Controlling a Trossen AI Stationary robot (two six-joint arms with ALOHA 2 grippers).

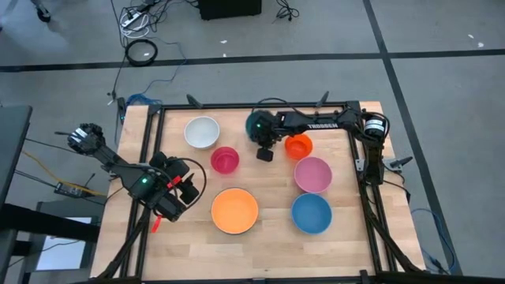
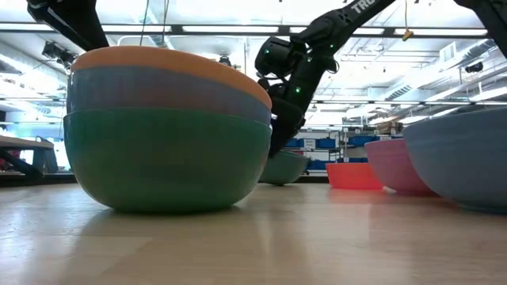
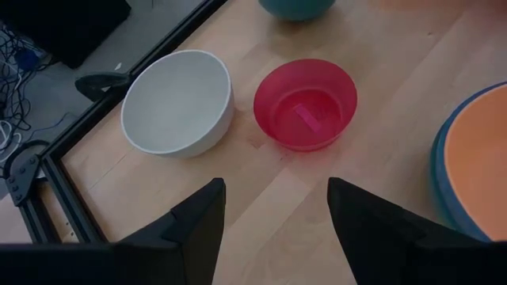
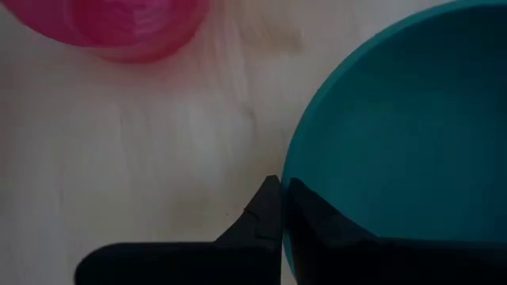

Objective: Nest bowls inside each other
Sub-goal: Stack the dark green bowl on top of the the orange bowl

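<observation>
From above, the right pincer (image 1: 265,151) sits at the near edge of the teal bowl (image 1: 257,125), with the small orange-red bowl (image 1: 298,145) just beside it; the left pincer (image 1: 175,197) waits wide by the orange-yellow bowl (image 1: 234,210). Level with the surface, that orange-yellow bowl (image 2: 158,59) proves already stacked in a blue and a green one, which the overhead misses. The right wrist shows what neither does: the pincer (image 4: 283,207) pinched shut on the teal bowl's rim (image 4: 295,170). The grasp looks made; next it needs a clean lift toward a larger bowl.
</observation>
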